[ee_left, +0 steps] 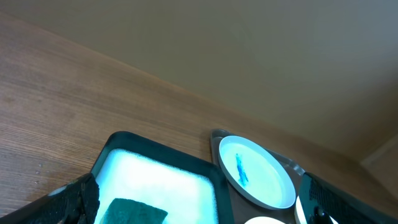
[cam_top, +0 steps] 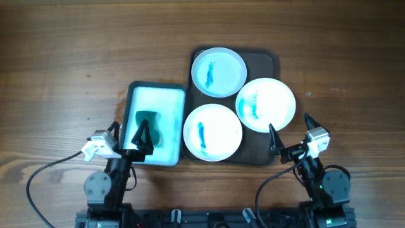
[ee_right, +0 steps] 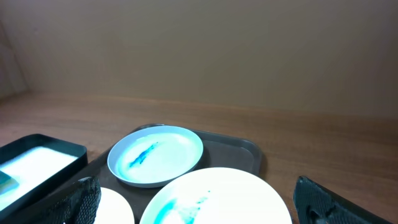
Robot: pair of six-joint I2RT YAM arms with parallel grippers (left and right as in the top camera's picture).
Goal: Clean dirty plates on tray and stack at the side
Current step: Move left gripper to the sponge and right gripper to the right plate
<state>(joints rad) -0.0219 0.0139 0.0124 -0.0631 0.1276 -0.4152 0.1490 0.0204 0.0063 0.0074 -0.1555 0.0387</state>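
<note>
Three white plates (cam_top: 219,71), each streaked with blue smears, lie on the dark brown tray (cam_top: 262,63), the right one reaching past its rim. Beside it, a white basin (cam_top: 158,88) holds a green sponge (cam_top: 149,121). The left gripper (cam_top: 130,130) and the right gripper (cam_top: 290,130) are both spread wide.

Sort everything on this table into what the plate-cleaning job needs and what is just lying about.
Job: far plate, right plate, near plate, all blue-smeared; brown tray under them; green sponge in the white basin, likely for wiping.
Lying about: only the arms' cables.
</note>
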